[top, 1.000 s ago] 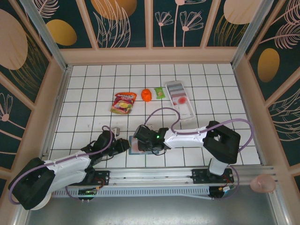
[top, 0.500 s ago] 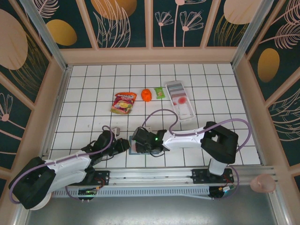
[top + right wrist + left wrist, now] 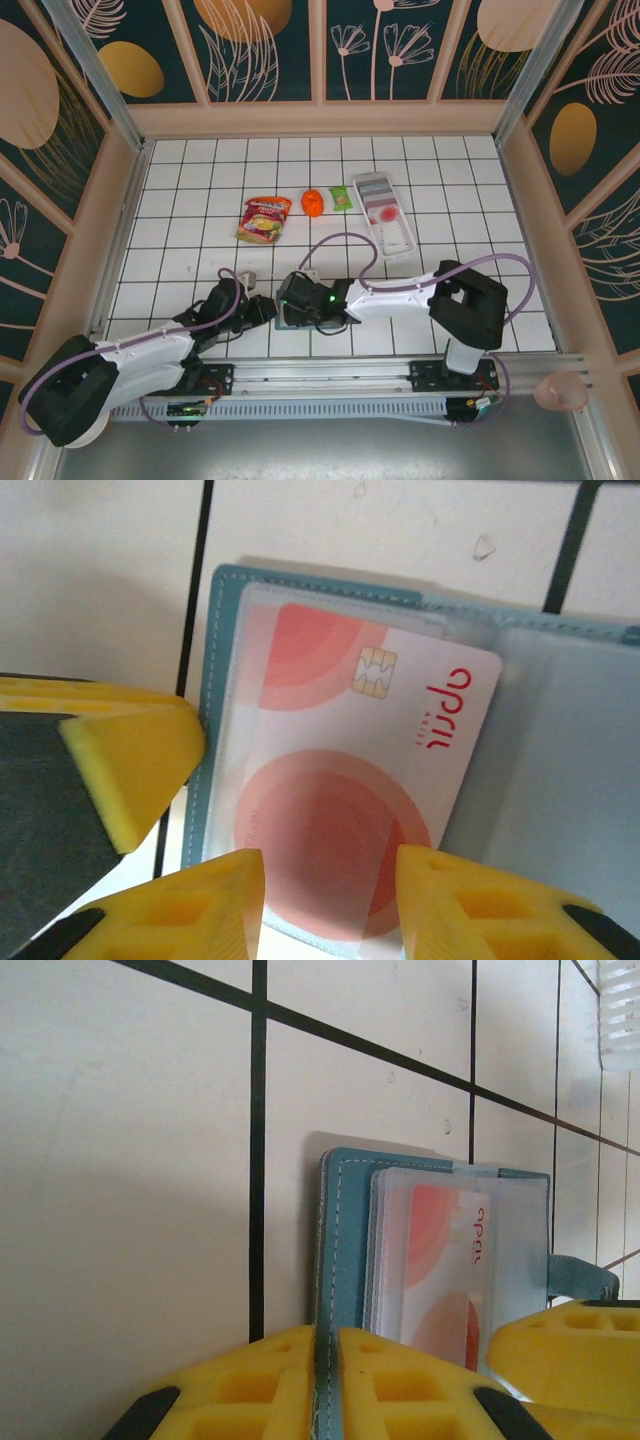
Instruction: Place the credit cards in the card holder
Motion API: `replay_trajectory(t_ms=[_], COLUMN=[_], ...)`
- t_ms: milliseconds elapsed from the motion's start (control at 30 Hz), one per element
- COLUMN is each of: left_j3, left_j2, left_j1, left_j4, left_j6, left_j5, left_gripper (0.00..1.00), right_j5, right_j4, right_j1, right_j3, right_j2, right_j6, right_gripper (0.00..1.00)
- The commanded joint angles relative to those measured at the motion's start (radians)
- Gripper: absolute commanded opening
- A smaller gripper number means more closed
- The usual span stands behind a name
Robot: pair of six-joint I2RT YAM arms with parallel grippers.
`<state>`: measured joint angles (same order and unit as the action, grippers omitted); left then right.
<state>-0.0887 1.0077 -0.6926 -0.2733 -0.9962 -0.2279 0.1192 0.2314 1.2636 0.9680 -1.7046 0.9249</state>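
Overhead far; wrist views close, share card holder [image 3: 340,1240].

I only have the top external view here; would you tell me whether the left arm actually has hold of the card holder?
Observer: Yes, the left gripper is shut on the card holder, pinching its stitched edge.
Operator: Thank you. Where is the credit card?
Observer: The credit card lies on the open holder, seemingly partly under a clear sleeve.
Operator: And the right arm?
Observer: The right gripper stands open, its fingers either side of the card's end.
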Motion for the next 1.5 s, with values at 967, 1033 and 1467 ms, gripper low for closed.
replay_trajectory(t_ms=[967,1033,1467], left_j3=[0.02,0.02,0.031], left_j2=[-0.021,-0.024,-0.032], left_j1=[-0.01,-0.01,-0.009], left_j4=[0.037,0.038,0.032], left_j6=[0.01,0.007,0.001], left_j5=[-0.016,-0.016,-0.016], left_gripper=[0.16,0.16,0.16], right_j5=[0.02,0.018,0.006], right_j4=[0.03,0.03,0.024], right_j1=[-0.041,-0.04,-0.04], right_j3=[0.024,0.028,0.069], right_j2=[-0.06,-0.065,-0.072], right_j6=[-0.018,-0.018,-0.036], right_gripper=[0.4,0.4,0.4])
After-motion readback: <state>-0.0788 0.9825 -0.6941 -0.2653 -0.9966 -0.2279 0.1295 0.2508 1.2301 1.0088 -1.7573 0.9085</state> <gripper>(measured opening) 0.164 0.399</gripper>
